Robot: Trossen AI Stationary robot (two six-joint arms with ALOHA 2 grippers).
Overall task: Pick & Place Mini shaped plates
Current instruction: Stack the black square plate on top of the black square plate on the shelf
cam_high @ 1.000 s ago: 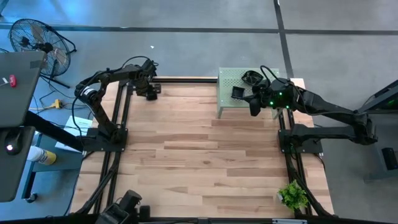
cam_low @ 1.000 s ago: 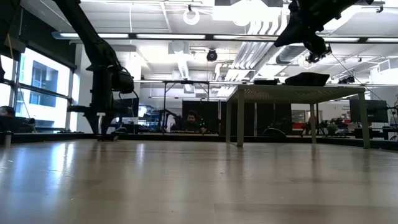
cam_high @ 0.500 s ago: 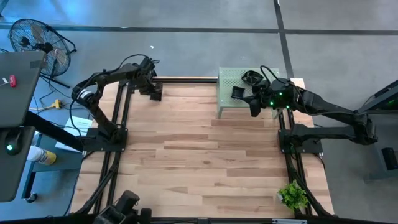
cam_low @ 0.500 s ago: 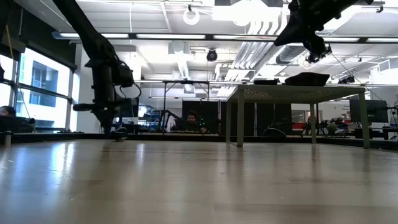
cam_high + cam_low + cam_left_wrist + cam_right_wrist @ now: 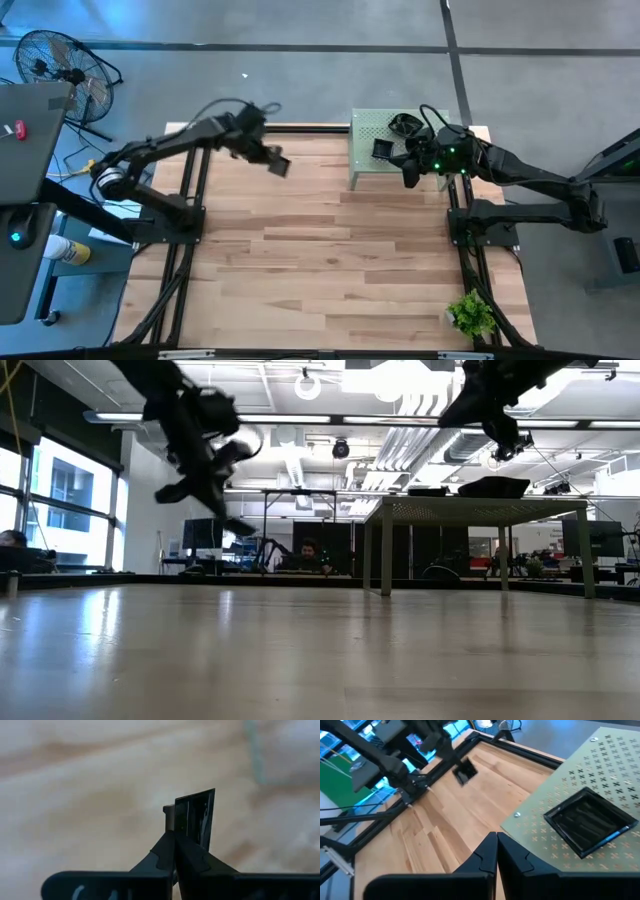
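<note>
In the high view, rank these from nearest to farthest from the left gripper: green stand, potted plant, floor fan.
From the left gripper, shut on a square plate:
1. Green stand, just rightward, at the table's far edge.
2. Floor fan, off the table's left.
3. Potted plant, near right corner.

Surface: light wood planks, smooth, faint sheen. Stand: pale green metal sheet, perforated with small cross-shaped holes, matt. Square mini plate: black, glossy, reflective. Ridged square plate on stand: black, glossy. Left end effector: dark, matt.
</note>
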